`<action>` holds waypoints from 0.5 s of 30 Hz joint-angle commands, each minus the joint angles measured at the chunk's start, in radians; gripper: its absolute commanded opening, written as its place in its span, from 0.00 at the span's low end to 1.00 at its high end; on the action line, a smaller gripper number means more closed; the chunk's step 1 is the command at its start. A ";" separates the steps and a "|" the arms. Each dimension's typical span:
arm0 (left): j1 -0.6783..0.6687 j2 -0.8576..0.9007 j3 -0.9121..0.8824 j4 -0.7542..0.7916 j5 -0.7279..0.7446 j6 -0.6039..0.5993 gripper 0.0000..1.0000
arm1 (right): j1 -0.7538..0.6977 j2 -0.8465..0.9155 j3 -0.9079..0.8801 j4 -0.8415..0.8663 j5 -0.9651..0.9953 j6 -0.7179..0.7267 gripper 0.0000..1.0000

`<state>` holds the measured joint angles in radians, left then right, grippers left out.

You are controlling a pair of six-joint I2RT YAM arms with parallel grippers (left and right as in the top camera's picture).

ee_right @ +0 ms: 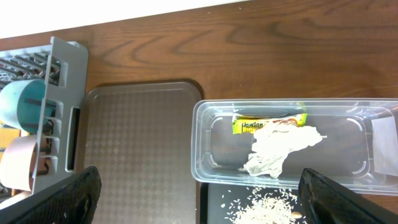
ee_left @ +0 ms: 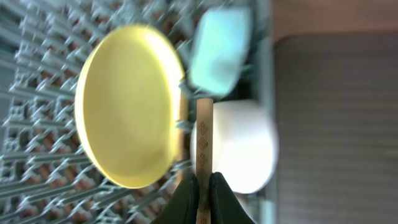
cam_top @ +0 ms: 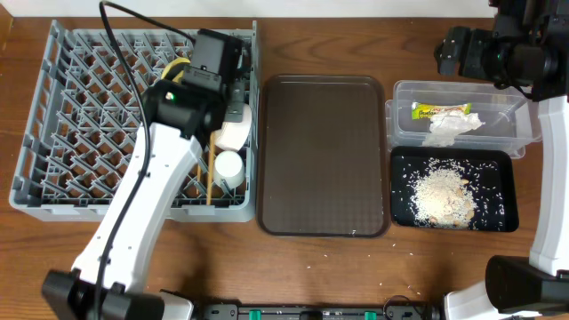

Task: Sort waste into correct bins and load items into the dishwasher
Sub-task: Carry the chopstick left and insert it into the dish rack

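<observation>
1. Overhead: the dish rack (cam_top: 62,116) fills the 9 o'clock side of the desk (cam_top: 356,36). A brown tray (cam_top: 322,156) lies bare in the middle. At 2 o'clock the wrapper (cam_top: 440,111) and napkin (cam_top: 453,127) lie in the clear tub (cam_top: 400,89). At 4 o'clock the rice (cam_top: 440,191) sits in the black tray (cam_top: 402,213). The waste looks sorted, and the white bowl (cam_top: 233,135) and cup (cam_top: 229,167) sit in the rack's right column. I judge the step in hand to be loading the chopsticks (cam_top: 211,178), probably the last item. The next move calls for lowering them into that column and letting go, so that they rest among the pegs and do not slip through the lattice.

2. Left wrist (blurred): the left jaws are clenched on the chopsticks (ee_left: 204,137), which point toward 12 o'clock. The sticks run between the yellow plate (ee_left: 127,106) at 9 o'clock and the white bowl (ee_left: 245,146) at 3 o'clock. The blue bowl (ee_left: 217,53) is at 1 o'clock. All of these sit over the rack (ee_left: 37,62).

3. Right wrist: the right jaws are spread wide, with the fingers (ee_right: 62,199) at the 7 and 5 o'clock corners. They hold nothing and touch nothing. They hang above the tub (ee_right: 205,124), where the wrapper (ee_right: 270,123) and napkin (ee_right: 277,149) lie. Rice (ee_right: 267,208) shows at 6 o'clock.
</observation>
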<state>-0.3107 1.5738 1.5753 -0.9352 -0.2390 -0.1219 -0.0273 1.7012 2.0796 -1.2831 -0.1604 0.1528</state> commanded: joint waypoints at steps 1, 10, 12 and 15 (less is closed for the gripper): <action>0.062 0.056 -0.034 -0.003 -0.025 0.104 0.08 | 0.008 0.002 -0.002 -0.001 -0.002 0.011 0.99; 0.185 0.225 -0.034 0.079 -0.024 0.155 0.08 | 0.008 0.002 -0.002 -0.001 -0.002 0.011 0.99; 0.188 0.245 -0.034 0.106 -0.024 0.155 0.08 | 0.008 0.002 -0.002 -0.001 -0.002 0.011 0.99; 0.188 0.250 -0.034 0.146 -0.024 0.155 0.11 | 0.008 0.003 -0.002 -0.001 -0.002 0.011 0.99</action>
<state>-0.1223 1.8233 1.5444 -0.8120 -0.2466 0.0166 -0.0273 1.7012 2.0796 -1.2831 -0.1604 0.1528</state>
